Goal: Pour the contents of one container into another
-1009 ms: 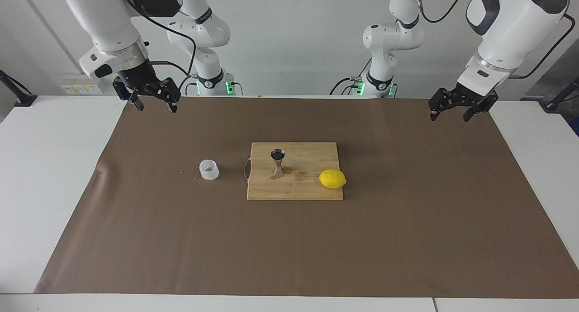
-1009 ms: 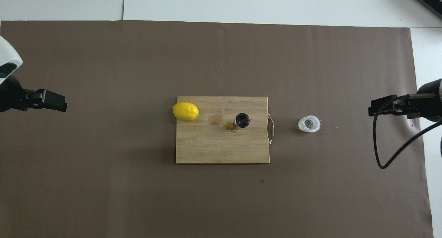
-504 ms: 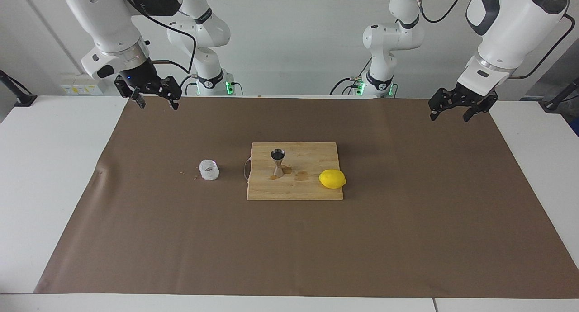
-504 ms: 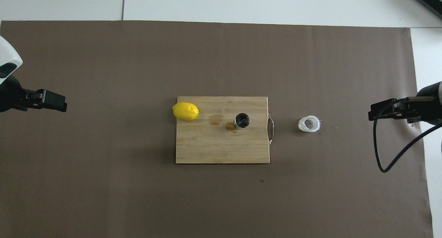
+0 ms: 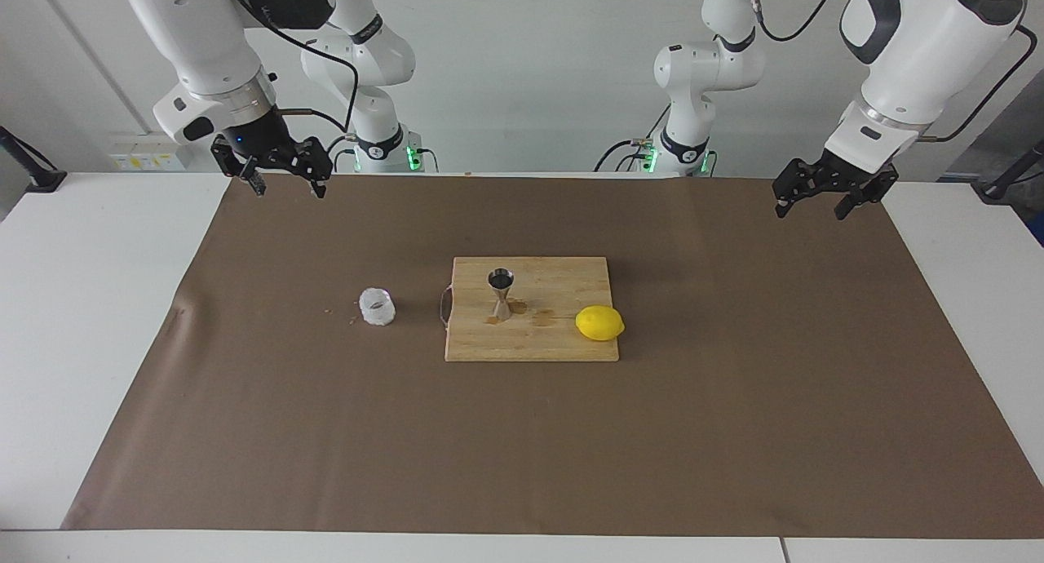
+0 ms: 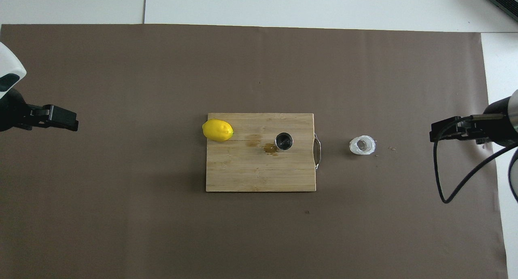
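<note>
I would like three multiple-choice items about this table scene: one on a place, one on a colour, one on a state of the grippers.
1. Where does the steel jigger stand?
A. On the wooden cutting board
B. On the brown mat, beside the lemon
C. Inside the glass cup

2. What colour is the fruit at the board's edge toward the left arm's end?
A. Green
B. Yellow
C. Red

3. What do the two grippers hold?
A. The left one holds the cup
B. The right one holds the jigger
C. Nothing; both are open and raised

Answers:
1. A: the jigger stands upright on the board, next to some wet stains.
2. B: the lemon is yellow.
3. C: the left gripper and right gripper hang open above the mat; the glass cup sits alone on it.
</note>
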